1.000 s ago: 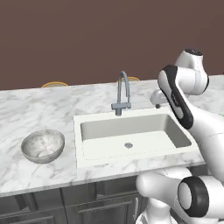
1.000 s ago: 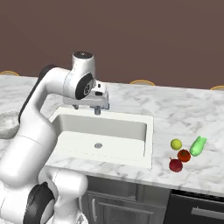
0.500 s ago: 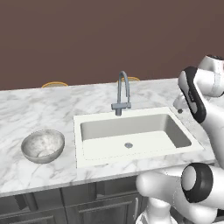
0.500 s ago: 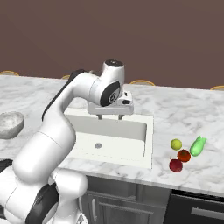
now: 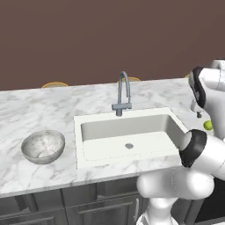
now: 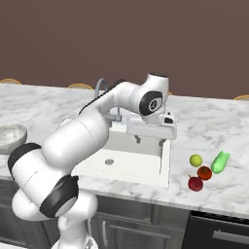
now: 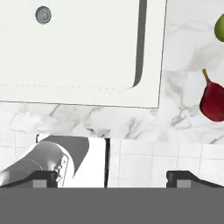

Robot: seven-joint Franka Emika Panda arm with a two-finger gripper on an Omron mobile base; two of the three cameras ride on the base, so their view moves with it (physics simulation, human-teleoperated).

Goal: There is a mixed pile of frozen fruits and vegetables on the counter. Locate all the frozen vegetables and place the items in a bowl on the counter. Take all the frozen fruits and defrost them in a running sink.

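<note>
With its jaws spread wide and empty over the sink's right rim at centre frame, the pincer (image 6: 149, 140) has the mixed pile (image 6: 204, 168) lying to its lower right on the counter (image 6: 204, 127).

We see the white arm's two-finger gripper (image 6: 149, 140) jaws spread, empty, above the right rim of the white rectangular sink (image 6: 146, 171). On the white marble counter (image 6: 209, 129), right of the sink: yellow-green ball (image 6: 196, 160), red-orange round item (image 6: 204, 173), dark red pointed piece (image 6: 195, 183), bright green pointed item (image 6: 220, 162). Grey mottled bowl (image 6: 10, 136) at far left.
</note>
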